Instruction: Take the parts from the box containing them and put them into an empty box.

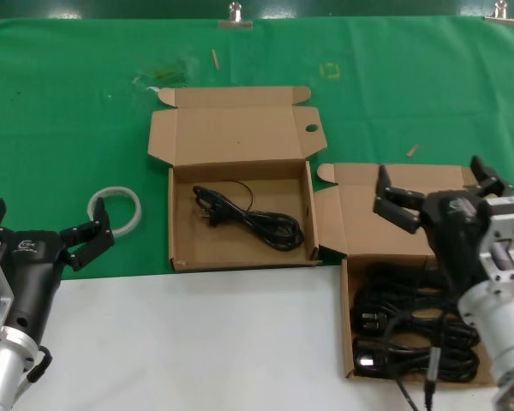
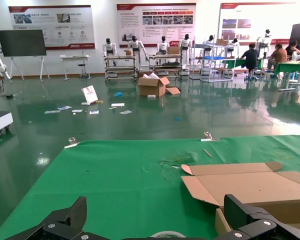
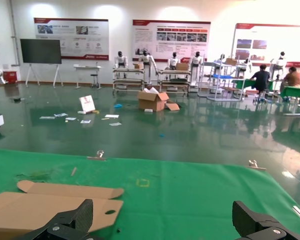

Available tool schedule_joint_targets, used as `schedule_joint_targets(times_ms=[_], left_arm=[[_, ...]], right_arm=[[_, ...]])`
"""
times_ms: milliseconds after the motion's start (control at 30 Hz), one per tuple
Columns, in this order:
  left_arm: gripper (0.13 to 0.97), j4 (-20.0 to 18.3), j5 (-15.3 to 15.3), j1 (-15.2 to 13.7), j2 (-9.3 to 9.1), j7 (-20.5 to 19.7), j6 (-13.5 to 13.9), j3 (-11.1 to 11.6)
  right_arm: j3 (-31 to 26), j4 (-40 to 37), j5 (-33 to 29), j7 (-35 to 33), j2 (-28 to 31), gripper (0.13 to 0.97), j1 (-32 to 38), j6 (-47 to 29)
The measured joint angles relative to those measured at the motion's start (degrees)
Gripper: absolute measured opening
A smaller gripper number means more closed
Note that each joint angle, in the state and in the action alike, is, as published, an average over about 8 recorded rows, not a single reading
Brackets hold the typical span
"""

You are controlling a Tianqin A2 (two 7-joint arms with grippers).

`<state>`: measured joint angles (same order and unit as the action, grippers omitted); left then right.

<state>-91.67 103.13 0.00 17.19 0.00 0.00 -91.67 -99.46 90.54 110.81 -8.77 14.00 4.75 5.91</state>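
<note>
The box containing the parts (image 1: 349,317) sits at the near right, and several black cords (image 1: 411,330) lie tangled in it. Its lid (image 1: 360,205) stands open behind. My right gripper (image 1: 430,169) hovers open above this box with nothing between its fingers. The other box (image 1: 178,218) lies open at the centre and holds one coiled black cord (image 1: 253,218); its lid (image 3: 35,207) has a small round hole near a corner. My left gripper (image 1: 50,214) waits open at the near left, empty, beside a white tape ring (image 1: 116,210).
Green cloth (image 1: 60,128) covers the far part of the table, and a white surface (image 1: 197,342) the near part. The tape ring (image 2: 168,234) lies just ahead of my left gripper (image 2: 157,212). Small scraps lie on the cloth behind the boxes.
</note>
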Motion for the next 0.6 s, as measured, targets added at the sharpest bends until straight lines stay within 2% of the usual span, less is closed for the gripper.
schedule_joint_targets(times_ms=[300,600], left_arm=[[0.965,0.00,0.00,0.00,0.00,0.00,0.00,0.00],[0.965,0.00,0.00,0.00,0.00,0.00,0.00,0.00]], right_arm=[[5.40,0.79,-5.32,6.08,-0.11,0.966,-3.31,-4.09],[5.93,0.87,-5.85,6.68,-0.21,0.966,-3.61,-4.50]])
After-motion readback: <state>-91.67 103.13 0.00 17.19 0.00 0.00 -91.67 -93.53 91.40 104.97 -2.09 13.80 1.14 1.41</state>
